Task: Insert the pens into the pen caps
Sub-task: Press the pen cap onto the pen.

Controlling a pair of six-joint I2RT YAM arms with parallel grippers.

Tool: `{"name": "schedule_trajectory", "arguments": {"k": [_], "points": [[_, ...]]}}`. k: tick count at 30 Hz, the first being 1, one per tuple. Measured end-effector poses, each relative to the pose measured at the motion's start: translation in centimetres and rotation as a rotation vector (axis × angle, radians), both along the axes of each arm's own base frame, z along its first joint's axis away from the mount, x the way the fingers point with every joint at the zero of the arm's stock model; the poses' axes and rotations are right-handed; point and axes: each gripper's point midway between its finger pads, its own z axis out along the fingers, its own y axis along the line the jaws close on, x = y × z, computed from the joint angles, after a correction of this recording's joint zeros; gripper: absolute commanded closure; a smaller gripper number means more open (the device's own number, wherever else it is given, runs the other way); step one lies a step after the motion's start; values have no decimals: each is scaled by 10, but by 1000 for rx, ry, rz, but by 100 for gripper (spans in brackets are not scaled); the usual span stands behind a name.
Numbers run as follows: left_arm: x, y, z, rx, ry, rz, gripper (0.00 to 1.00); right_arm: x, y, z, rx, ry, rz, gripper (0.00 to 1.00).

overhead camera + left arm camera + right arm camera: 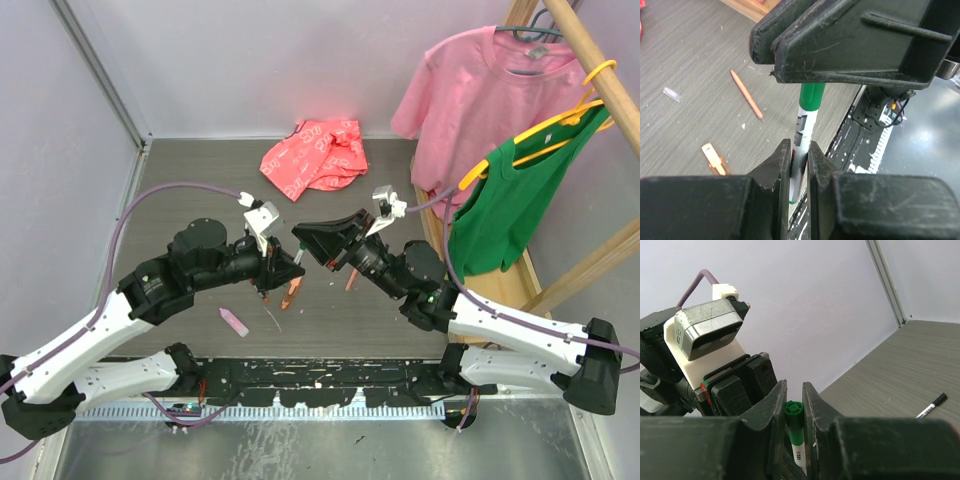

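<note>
A white marker point(802, 132) is held in the air between both grippers. My left gripper point(800, 146) is shut on its barrel. The green pen cap point(794, 419) sits on the marker's end, and my right gripper point(794, 388) is shut on that cap. In the top view the left gripper point(288, 262) and the right gripper point(308, 241) meet tip to tip above the table's middle, the marker showing between them. On the table lie a salmon-orange pen point(746, 94), a short orange one point(715, 157), a pink highlighter point(233, 321) and a black-capped white marker point(931, 406).
A red patterned cloth point(315, 155) lies at the back of the table. A wooden rack point(590, 60) on the right carries a pink T-shirt point(480, 85) and a green top point(510, 195). A small white scrap point(671, 93) lies on the table. Walls close the left and back.
</note>
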Motion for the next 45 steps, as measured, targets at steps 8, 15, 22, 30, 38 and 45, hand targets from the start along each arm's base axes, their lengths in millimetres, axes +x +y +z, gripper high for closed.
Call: {"name": "schedule_trajectory", "arguments": {"k": [8, 15, 22, 30, 38, 45], "points": [[-11, 10, -24, 89, 68, -11, 100, -9, 5, -29, 18, 82, -14, 100], [-21, 27, -47, 182, 131, 0, 100, -18, 19, -58, -2, 151, 2, 100], [-23, 35, -57, 227, 155, 16, 100, -23, 23, -72, -10, 203, 10, 100], [-12, 13, -5, 30, 16, -8, 100, -17, -2, -18, -13, 150, -66, 100], [-11, -1, 45, -167, -92, -42, 100, -13, -16, 37, -73, 63, -76, 100], [-5, -4, 50, -211, -104, -32, 100, -6, -13, 53, -162, 1, -89, 83]]}}
